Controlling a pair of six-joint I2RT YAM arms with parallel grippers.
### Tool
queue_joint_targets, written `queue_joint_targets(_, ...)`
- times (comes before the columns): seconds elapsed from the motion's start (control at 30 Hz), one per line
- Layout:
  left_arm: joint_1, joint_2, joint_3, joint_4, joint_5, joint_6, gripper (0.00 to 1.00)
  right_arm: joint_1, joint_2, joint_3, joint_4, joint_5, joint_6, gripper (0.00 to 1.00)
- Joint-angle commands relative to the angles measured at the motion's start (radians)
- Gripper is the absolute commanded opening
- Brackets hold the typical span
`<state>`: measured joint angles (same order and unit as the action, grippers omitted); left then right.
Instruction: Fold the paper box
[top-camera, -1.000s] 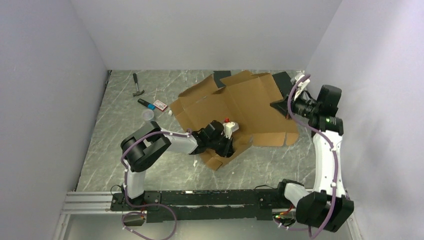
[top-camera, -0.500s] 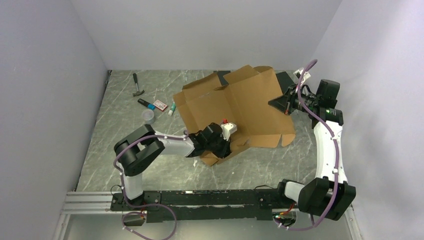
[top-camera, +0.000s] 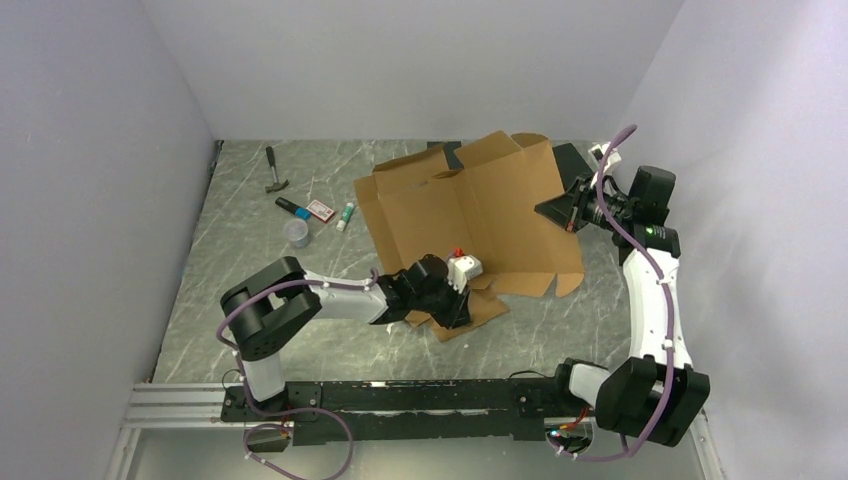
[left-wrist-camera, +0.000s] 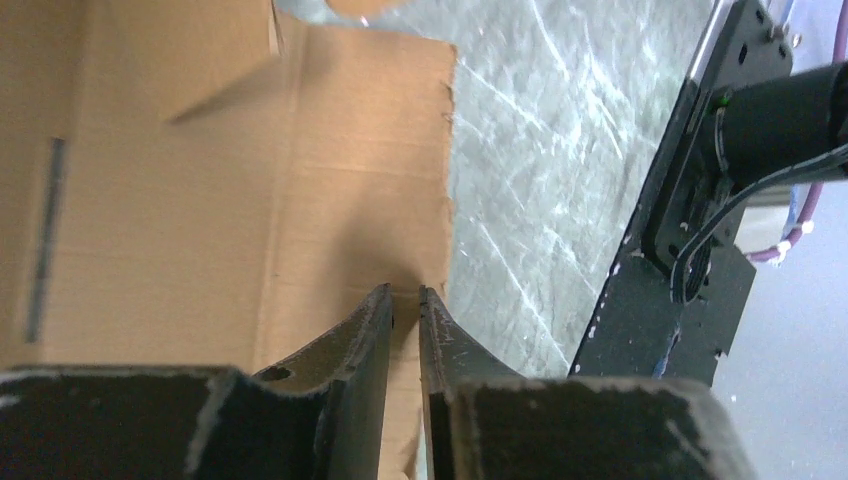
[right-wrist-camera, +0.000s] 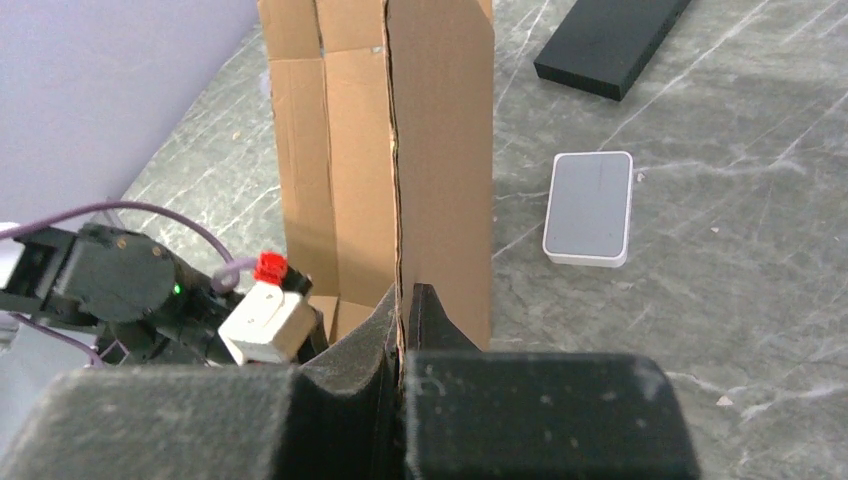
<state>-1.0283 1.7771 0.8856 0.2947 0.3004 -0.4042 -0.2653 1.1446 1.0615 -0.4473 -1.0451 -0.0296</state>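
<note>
The paper box (top-camera: 470, 215) is a large brown die-cut cardboard sheet, tilted up steeply from the table. My right gripper (top-camera: 562, 208) holds its right edge high. In the right wrist view, the right gripper (right-wrist-camera: 401, 290) is shut on the thin edge of the paper box (right-wrist-camera: 440, 150). My left gripper (top-camera: 452, 308) is low over the near flap, which lies on the table. In the left wrist view, the left gripper (left-wrist-camera: 404, 292) has a narrow gap between its fingers. There the paper box (left-wrist-camera: 180, 200) lies flat beyond the tips, near its ragged edge, and nothing is between them.
A hammer (top-camera: 273, 172), a blue marker (top-camera: 292, 208), a small red card (top-camera: 321, 210), a green-capped tube (top-camera: 345, 214) and a clear cup (top-camera: 296, 233) lie at the left. A black slab (right-wrist-camera: 610, 40) and a white case (right-wrist-camera: 589, 208) lie behind the sheet.
The right gripper has turned but stayed in about the same place. The left gripper slid a little toward the near right and its fingers parted slightly. The near flap now lies flatter.
</note>
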Motion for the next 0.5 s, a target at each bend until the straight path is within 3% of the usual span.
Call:
queue_joint_targets(0.0, -0.05, 0.068, 0.022, 0.015, 0.054, 0.009, 0.21, 0.002, -0.041, -0.025, 0.122, 0.006, 0.07, 0.0)
queue_joint_targets(0.23, -0.059, 0.127, 0.025, -0.06, -0.078, -0.005, 0.19, -0.004, -0.076, -0.074, 0.146, -0.068, 0.023, 0.0)
queue_joint_targets(0.4, -0.059, -0.042, 0.001, -0.096, -0.139, -0.005, 0.23, -0.017, -0.145, -0.112, 0.153, -0.11, -0.047, 0.0)
queue_joint_targets(0.47, -0.059, -0.134, 0.0, -0.14, -0.162, -0.004, 0.3, -0.024, -0.17, -0.133, 0.161, -0.121, -0.068, 0.0)
